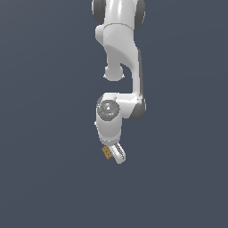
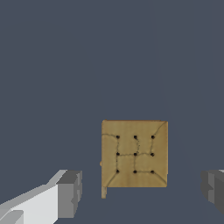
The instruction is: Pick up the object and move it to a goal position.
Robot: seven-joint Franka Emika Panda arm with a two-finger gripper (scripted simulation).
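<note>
Exterior view: my arm (image 1: 119, 67) hung down from the top edge of the frame, white links stacked, elbow bulge kinked toward the exterior view's right of the wrist, round wrist flange with grey face and small coloured dots facing the camera. Below the flange my gripper (image 1: 115, 154) pointed down and tilted toward the exterior view's right. The block (image 1: 107, 152) sat just beside the gripper's tip, on the exterior view's left of it, touching or nearly touching the white finger; could not tell contact from here. Block looked tan-brown, tiny against the gripper. Flat slate-blue ground (image 1: 44, 178) on every side of the block, no visible edges, walls or other things, open room all around it.

Wrist view: block (image 2: 134, 153) seen face-on, square, tan, three-by-three grid of dark dots, thin crack-like lines across the face. It lay between my two fingers, with clear gaps on both sides. One grey pad on a white finger (image 2: 69, 193) stood near one side of the block, not touching. The other grey pad (image 2: 213, 189) stood at the frame edge, well apart from the block's opposite side. Jaws were spread wide, gripping nothing. Block sat closer to the white-finger pad than to the other. Same plain slate-blue ground (image 2: 109, 57) beyond the block.
</note>
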